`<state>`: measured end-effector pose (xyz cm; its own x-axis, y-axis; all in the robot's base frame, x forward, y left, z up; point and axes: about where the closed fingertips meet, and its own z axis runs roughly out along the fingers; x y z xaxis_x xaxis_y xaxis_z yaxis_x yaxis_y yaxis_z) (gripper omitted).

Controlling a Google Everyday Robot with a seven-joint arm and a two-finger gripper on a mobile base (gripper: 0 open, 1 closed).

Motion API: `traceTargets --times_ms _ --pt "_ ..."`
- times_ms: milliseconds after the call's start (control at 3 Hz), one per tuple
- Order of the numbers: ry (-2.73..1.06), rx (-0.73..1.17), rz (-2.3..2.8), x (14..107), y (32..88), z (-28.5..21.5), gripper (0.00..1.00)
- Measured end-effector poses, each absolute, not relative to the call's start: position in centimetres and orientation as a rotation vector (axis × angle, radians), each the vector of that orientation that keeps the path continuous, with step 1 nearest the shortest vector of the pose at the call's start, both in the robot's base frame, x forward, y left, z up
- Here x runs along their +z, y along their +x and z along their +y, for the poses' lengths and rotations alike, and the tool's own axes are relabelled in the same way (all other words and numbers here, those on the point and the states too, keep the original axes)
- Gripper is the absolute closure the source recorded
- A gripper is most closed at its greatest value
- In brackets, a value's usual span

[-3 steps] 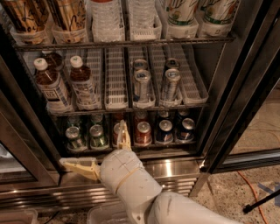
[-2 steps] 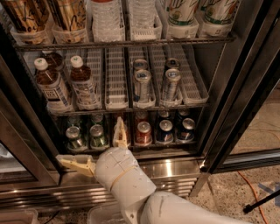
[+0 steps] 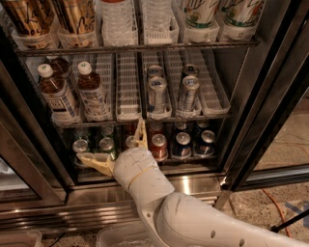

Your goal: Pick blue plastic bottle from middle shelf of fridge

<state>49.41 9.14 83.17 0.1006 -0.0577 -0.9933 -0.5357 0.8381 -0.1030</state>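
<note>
Labels first: nothing readable at this range. Left to right:

- Fridge (image 3: 30,144): black door frames, door open, shiny steel base with grille under the racks.
- Top rack, left: tan/brown drinks (image 3: 77,17) with dark scribble print. Then clear water bottles (image 3: 116,19). Far right: white containers with green lettering (image 3: 200,12), text unreadable.
- Middle shelf (image 3: 128,87): dark wire rack with white slotted lane trays. The two leftmost lanes hold bottles that look alike: white cap, dark brown drink, white label with bluish print too small to read. The left one (image 3: 54,94) stands at the lane front. The blue plastic bottle (image 3: 91,91) is just beside it on the right, upright, also at the front. A third of the same kind stands behind the left one. The next lane right is a bare tray. After that come two tall silver cans (image 3: 157,94), each with another behind.
- Bottom rack: short green cans (image 3: 79,144), then a red can (image 3: 158,145), then blue cans (image 3: 182,142). Brands not legible.
- Gripper (image 3: 111,141): low, in front of the bottom rack and below the bottle lanes. Fingers are splayed wide apart, one pointing left across the green cans, one pointing up to the middle shelf's front lip. It grasps nothing and is clear of the bottle.
- White arm (image 3: 193,222) enters from bottom right.
- Room: speckled stone-look floor (image 3: 260,212) at right with an orange cable (image 3: 275,202) lying across it.
</note>
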Motion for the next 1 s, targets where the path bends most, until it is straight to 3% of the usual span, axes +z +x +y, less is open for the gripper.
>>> traceTargets --times_ms 1000 --pt "-0.548 0.357 1.356 83.3 54.0 11.2 0.00"
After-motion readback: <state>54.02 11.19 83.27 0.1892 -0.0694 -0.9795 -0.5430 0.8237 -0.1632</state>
